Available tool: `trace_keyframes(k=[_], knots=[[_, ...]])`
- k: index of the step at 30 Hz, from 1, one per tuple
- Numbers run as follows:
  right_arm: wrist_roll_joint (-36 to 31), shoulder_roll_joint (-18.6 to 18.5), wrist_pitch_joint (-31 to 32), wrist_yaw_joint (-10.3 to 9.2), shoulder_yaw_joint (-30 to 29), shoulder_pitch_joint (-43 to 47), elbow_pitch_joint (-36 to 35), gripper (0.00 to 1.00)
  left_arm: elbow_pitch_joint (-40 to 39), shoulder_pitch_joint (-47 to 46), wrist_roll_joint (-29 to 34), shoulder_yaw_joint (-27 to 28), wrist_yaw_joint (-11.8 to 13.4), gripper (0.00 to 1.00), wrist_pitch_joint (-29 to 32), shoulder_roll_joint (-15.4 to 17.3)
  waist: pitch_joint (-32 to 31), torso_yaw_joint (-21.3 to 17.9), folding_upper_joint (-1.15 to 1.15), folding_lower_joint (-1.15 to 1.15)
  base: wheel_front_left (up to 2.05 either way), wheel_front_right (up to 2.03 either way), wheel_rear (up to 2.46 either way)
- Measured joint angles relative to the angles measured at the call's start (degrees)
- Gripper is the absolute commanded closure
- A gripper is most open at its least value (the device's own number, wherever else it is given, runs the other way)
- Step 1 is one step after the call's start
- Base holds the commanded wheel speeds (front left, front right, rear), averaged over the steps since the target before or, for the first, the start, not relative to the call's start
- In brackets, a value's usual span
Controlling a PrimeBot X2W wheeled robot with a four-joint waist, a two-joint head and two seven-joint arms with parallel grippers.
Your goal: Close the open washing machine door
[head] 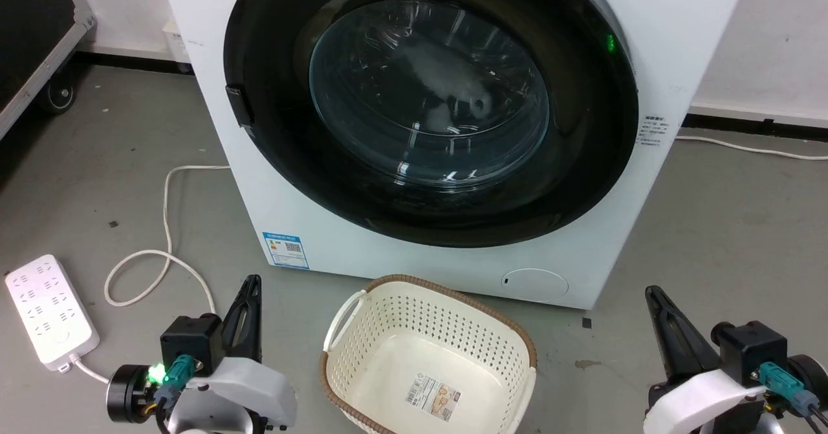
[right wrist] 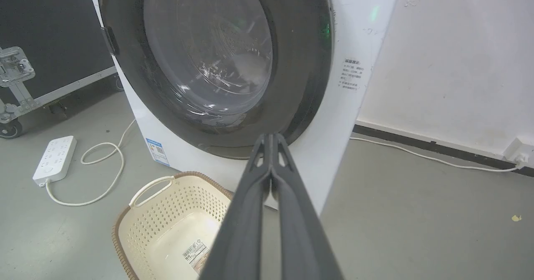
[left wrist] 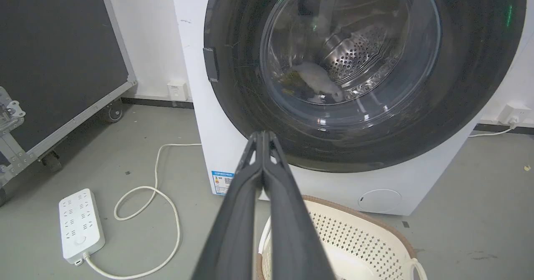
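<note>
**Door flush to the front, both pincers low and closed**

Door (head: 430,97) lies flat against the washer (head: 362,253), black rim seated all round as far as the frame shows. No gap is seen at the latch (head: 239,105) side. I judge it shut and the task done, or all but. It stands ahead of and above both pincers, roughly midway between them.

Left pincer (head: 253,286): fingers pressed together, nothing held, tip aimed at the washer's lower left corner and apart from it. Right pincer (head: 653,295): likewise closed and bare, out beyond the washer's right edge. Neither touches the door. This reads as a rest pose, kept clear of the front.

Basket (head: 440,317) sits on the floor (head: 711,227) between the pincers, just before the washer, probably put there for laundry. A pale item (left wrist: 317,79) shows through the glass; what it is, I cannot tell.

Floor is grey, hard and lightly scuffed. Power strip (head: 48,308) lies left of the left pincer, with its white cable (head: 167,227) looping towards the washer. A black wheeled case (left wrist: 62,42) stands further left, and a white wall (right wrist: 459,63) is behind
</note>
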Motion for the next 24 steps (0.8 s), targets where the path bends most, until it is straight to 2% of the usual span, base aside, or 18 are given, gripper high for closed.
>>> trace_keyframes(k=[24], knots=[[-0.44,0.00,1.48,0.00,1.35,0.00,-0.98,1.00,-2.49,1.40,4.13,1.81,0.00,1.00,1.70,-1.70,0.20,0.66,0.00,0.00,0.00,0.00,0.00]])
